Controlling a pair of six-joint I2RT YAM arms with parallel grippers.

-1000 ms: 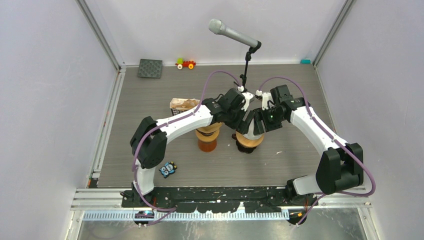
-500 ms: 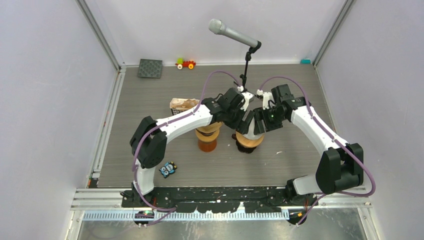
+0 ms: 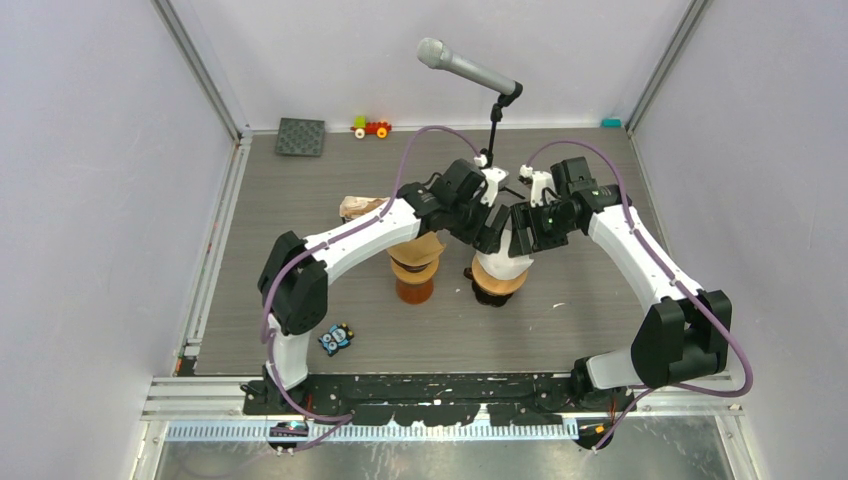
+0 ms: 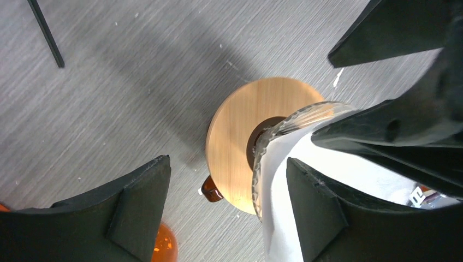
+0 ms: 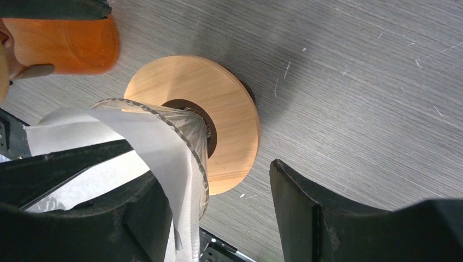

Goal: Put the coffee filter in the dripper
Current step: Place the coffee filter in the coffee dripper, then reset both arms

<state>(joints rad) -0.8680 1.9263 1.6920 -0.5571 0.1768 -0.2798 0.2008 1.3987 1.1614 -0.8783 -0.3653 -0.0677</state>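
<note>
The dripper, a ribbed glass cone (image 3: 497,278) on a round wooden disc (image 4: 240,136), stands mid-table. The white coffee filter (image 3: 506,262) sits in the cone, its paper rising above the rim (image 5: 164,147). Both grippers hang close over it from opposite sides. My left gripper (image 3: 491,229) is open: in the left wrist view (image 4: 224,213) one finger is over the filter (image 4: 284,191) and the other is out over the table. My right gripper (image 3: 521,230) is open too (image 5: 218,218), with one finger inside the filter and the cone wall (image 5: 191,131) between the jaws.
A second dripper with a brown filter (image 3: 416,262) stands on an orange glass (image 5: 71,43) just left. A brown filter pack (image 3: 360,207) lies behind it. A microphone stand (image 3: 490,135), a grey mat (image 3: 301,137), a toy train (image 3: 371,127) and an owl toy (image 3: 337,338) are around.
Both wrists have risen and drawn back from the dripper. More of the white filter and the brown filter beside it now shows. Both pairs of jaws stay apart.
</note>
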